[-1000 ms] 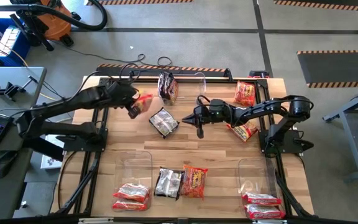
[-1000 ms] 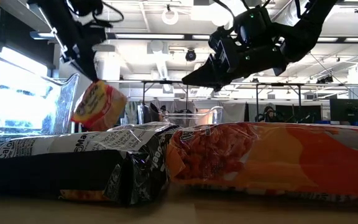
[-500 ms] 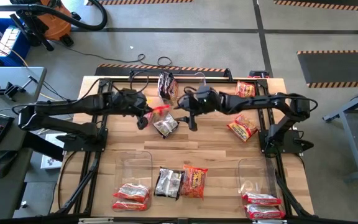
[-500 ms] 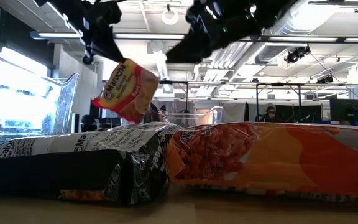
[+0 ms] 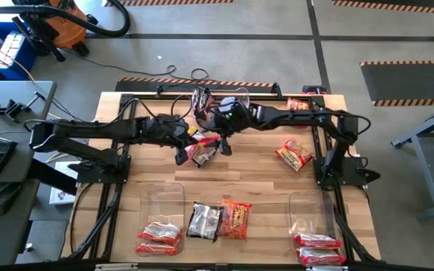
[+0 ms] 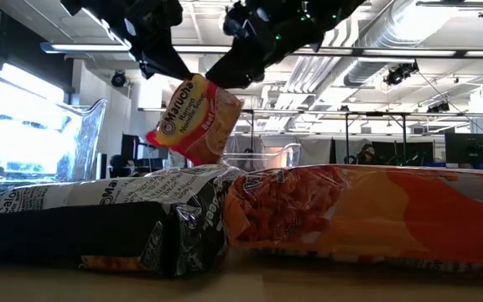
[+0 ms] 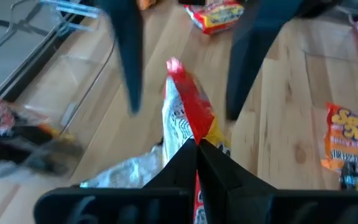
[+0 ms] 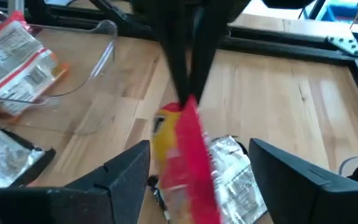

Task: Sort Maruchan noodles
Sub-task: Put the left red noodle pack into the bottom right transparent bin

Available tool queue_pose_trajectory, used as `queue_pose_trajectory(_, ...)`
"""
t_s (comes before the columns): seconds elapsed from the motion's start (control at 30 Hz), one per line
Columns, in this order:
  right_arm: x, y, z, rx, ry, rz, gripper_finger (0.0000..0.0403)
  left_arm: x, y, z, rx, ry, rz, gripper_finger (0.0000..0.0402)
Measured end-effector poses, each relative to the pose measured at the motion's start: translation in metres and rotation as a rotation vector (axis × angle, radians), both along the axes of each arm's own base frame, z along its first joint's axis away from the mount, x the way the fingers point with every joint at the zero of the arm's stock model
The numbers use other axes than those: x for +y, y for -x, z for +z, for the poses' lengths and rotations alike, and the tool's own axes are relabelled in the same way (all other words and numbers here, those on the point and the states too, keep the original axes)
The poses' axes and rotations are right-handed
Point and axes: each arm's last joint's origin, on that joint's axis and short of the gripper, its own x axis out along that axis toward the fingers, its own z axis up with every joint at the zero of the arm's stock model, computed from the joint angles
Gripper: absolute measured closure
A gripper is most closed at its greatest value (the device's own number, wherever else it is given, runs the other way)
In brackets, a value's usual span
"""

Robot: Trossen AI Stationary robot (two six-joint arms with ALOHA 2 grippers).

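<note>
A red-and-yellow Maruchan noodle packet [image 6: 195, 117] hangs in the air over the far middle of the table, with my left gripper [image 7: 196, 149] shut on it. My right gripper [image 8: 213, 180] is open, and its two fingers stand on either side of the same packet [image 8: 185, 155] without touching it. In the high view the two grippers meet above a silver-black packet [image 5: 202, 153] that lies flat on the wood. Other packets lie flat on the table: orange ones [image 5: 294, 156] at the right and a dark one [image 5: 204, 220] beside an orange one [image 5: 236, 218] near the front. My left gripper pinches the packet's upper end [image 7: 194, 134] between its two fingertips. The fingers slant down from the table's left. The packet hangs tilted below them, clear of the table and of the packets under it.
Two clear bins stand near the front: the left one [image 5: 164, 202] and the right one [image 5: 311, 211], each with red-and-white packets [image 5: 159, 237] [image 5: 319, 248] in it. Another orange packet [image 5: 296, 105] lies at the far right, a dark one [image 5: 200, 98] at the far middle.
My left gripper has carried the hanging packet toward the table's right and a little nearer, tipping as it went. My right gripper has risen and swung toward the table's left, opened wide, and now stands with a finger on each side of the packet.
</note>
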Motion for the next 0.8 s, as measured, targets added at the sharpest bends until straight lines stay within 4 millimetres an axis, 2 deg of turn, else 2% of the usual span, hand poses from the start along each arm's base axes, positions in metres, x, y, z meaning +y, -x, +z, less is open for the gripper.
queue_pose_trajectory(0.37,-0.002,-0.015,-0.029,0.150,-0.088,0.075,0.0156,0.000,-0.004,0.003,-0.025,-0.017,-0.011,0.0401)
queue_pose_trajectory(0.47,-0.002,-0.016,-0.030,0.147,-0.105,0.073,0.0186,0.000,-0.005,0.004,-0.036,-0.007,-0.010,0.0401)
queue_pose_trajectory(0.57,-0.002,-0.016,-0.030,0.147,-0.107,0.073,0.0234,-0.001,-0.001,0.008,-0.049,0.002,-0.032,0.0398)
queue_pose_trajectory(0.73,-0.004,-0.010,-0.025,0.170,-0.118,0.072,0.0324,-0.005,0.026,0.037,-0.165,-0.029,-0.037,0.0378)
queue_pose_trajectory(0.8,-0.004,-0.005,-0.019,0.175,-0.107,0.080,0.0325,-0.007,0.037,0.042,-0.232,-0.043,-0.035,0.0370)
